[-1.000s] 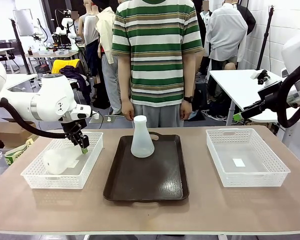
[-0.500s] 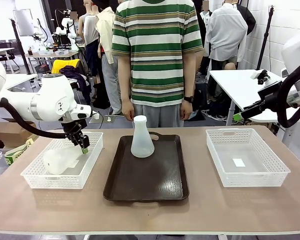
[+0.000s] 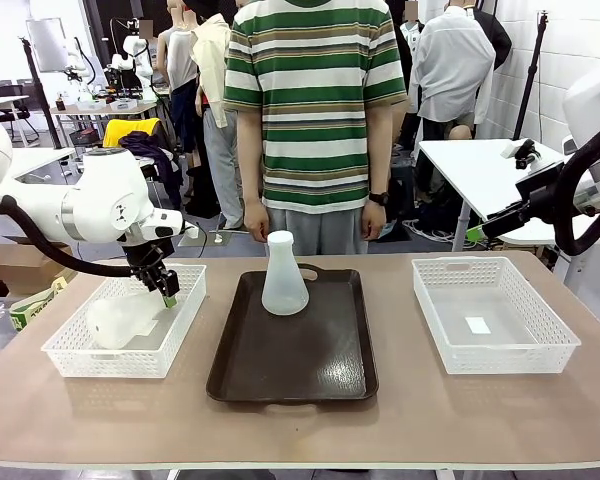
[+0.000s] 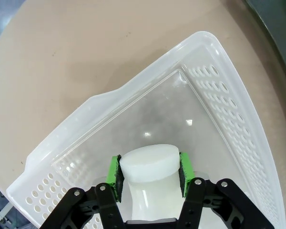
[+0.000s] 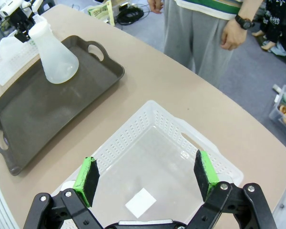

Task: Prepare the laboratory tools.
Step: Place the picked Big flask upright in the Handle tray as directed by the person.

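Note:
One frosted-white flask (image 3: 115,320) lies on its side in the left white basket (image 3: 110,365). My left gripper (image 3: 167,291) is shut on its neck. In the left wrist view the green pads (image 4: 115,173) press both sides of the flask's neck (image 4: 149,164), with the basket floor (image 4: 181,119) beyond it. A second flask (image 3: 283,275) stands upright at the far end of the dark brown tray (image 3: 300,360); the right wrist view also shows this flask (image 5: 57,55). My right gripper (image 5: 145,176) hangs open and empty above the right basket (image 5: 133,119).
The right basket (image 3: 510,355) holds just a small white label (image 3: 477,325). A person in a striped shirt (image 3: 315,110) stands at the far edge behind the tray, hands down at their sides. Bare tabletop (image 3: 300,430) runs along the front edge.

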`<action>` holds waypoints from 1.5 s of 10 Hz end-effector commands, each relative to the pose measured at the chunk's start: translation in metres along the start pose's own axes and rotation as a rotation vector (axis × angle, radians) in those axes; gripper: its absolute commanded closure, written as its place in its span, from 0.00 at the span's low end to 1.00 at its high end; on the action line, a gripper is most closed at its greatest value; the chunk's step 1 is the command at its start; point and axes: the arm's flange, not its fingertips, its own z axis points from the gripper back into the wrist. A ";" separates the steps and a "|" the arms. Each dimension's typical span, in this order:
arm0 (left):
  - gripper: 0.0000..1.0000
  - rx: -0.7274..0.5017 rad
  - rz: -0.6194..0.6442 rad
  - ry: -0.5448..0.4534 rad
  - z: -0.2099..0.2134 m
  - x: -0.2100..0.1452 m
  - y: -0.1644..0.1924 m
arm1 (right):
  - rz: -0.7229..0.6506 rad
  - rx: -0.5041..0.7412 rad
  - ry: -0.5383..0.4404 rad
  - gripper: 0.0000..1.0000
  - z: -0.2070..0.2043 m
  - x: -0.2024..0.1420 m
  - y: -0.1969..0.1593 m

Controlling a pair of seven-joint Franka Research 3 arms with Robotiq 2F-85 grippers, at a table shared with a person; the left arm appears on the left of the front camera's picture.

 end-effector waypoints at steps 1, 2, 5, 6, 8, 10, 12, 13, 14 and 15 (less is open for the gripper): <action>1.00 0.013 -0.007 -0.001 0.000 0.000 0.002 | 0.004 0.007 -0.002 0.00 0.000 -0.001 0.000; 1.00 0.013 -0.007 -0.001 0.000 0.000 0.002 | 0.004 0.007 -0.002 0.00 0.000 -0.001 0.000; 1.00 0.013 -0.007 -0.001 0.000 0.000 0.002 | 0.004 0.007 -0.002 0.00 0.000 -0.001 0.000; 1.00 0.013 -0.007 -0.001 0.000 0.000 0.002 | 0.004 0.007 -0.002 0.00 0.000 -0.001 0.000; 1.00 0.013 -0.007 -0.001 0.000 0.000 0.002 | 0.004 0.007 -0.002 0.00 0.000 -0.001 0.000; 1.00 0.013 -0.007 -0.001 0.000 0.000 0.002 | 0.004 0.007 -0.002 0.00 0.000 -0.001 0.000; 1.00 0.013 -0.007 -0.001 0.000 0.000 0.002 | 0.004 0.007 -0.002 0.00 0.000 -0.001 0.000; 1.00 0.013 -0.007 -0.001 0.000 0.000 0.002 | 0.004 0.007 -0.002 0.00 0.000 -0.001 0.000; 1.00 0.013 -0.007 -0.001 0.000 0.000 0.002 | 0.004 0.007 -0.002 0.00 0.000 -0.001 0.000; 1.00 0.013 -0.007 -0.001 0.000 0.000 0.002 | 0.004 0.007 -0.002 0.00 0.000 -0.001 0.000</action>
